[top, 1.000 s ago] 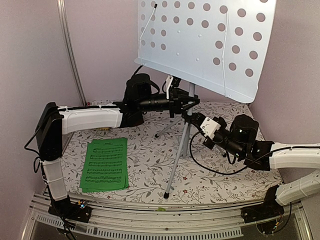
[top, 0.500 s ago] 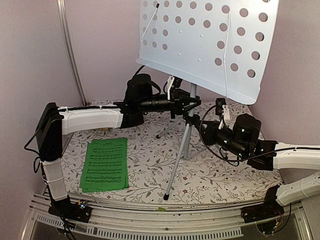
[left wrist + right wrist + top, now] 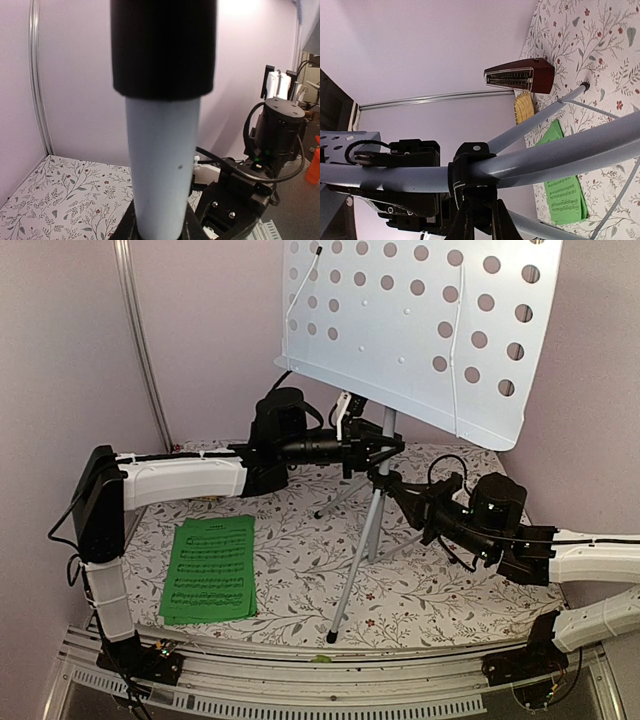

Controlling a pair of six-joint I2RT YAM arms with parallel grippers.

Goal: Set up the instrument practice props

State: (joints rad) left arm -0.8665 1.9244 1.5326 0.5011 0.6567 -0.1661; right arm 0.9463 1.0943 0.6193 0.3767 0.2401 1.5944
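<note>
Tablecloth (image 3: 290, 575) (floral) bears booklet (image 3: 210, 568) and music stand (image 3: 420, 330) between lilac walls (image 3: 60, 350).

Tripod legs (image 3: 352, 558) across table (image 3: 290, 580) centre

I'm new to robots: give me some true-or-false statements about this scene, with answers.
1. The music stand stands upright on its tripod legs. True.
2. The green booklet rests on the stand's shelf. False: it lies flat on the table.
3. The jaws of the left arm hold the stand's pole. True.
4. The metronome sits on the booklet. False: it is near the straw mat, away from the booklet.
</note>
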